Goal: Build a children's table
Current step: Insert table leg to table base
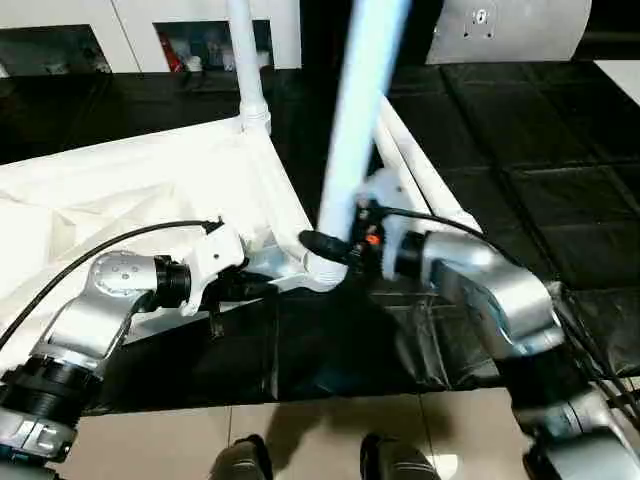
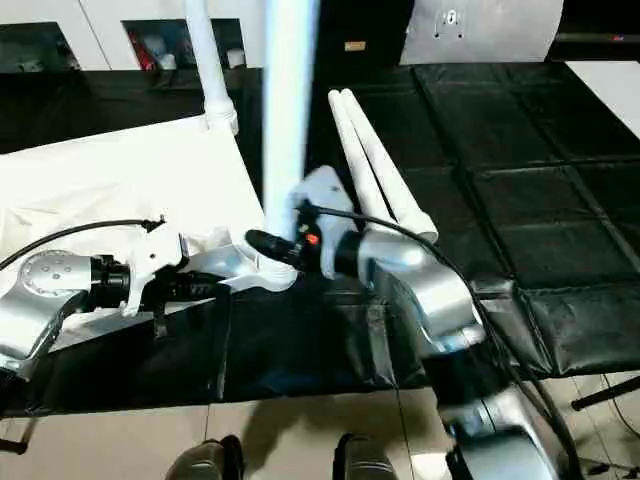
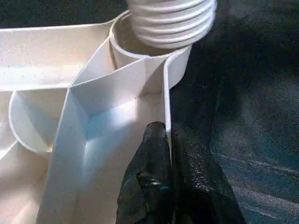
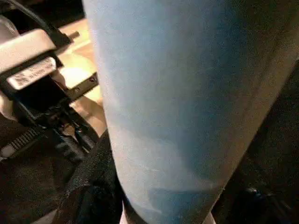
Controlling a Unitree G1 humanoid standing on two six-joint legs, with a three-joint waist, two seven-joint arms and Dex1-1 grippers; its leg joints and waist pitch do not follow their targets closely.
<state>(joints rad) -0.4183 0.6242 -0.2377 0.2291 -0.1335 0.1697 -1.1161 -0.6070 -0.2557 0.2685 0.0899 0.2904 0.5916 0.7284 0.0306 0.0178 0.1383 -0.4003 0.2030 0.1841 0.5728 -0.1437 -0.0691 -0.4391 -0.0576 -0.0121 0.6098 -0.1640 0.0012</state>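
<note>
The children's table lies as parts on black floor mats. Its white tabletop [image 1: 130,190] is upside down, ribs up. One white leg [image 1: 245,60] stands upright in the far corner socket. My right gripper [image 1: 328,246] is shut on a second leg [image 1: 362,90], upright over the near corner socket [image 1: 322,272]. That leg's threaded end [image 3: 170,21] sits at the socket's mouth with its threads showing. My left gripper [image 3: 168,135] is shut on the tabletop's thin side wall [image 3: 166,93] right beside that socket. Two loose legs [image 1: 420,170] lie side by side on the mat behind my right forearm.
A white cabinet [image 1: 60,30] with glass doors stands at the back left and a grey panel [image 1: 510,30] at the back right. Tiled floor [image 1: 300,430] and my two feet [image 1: 245,460] lie in front of the mat's near edge.
</note>
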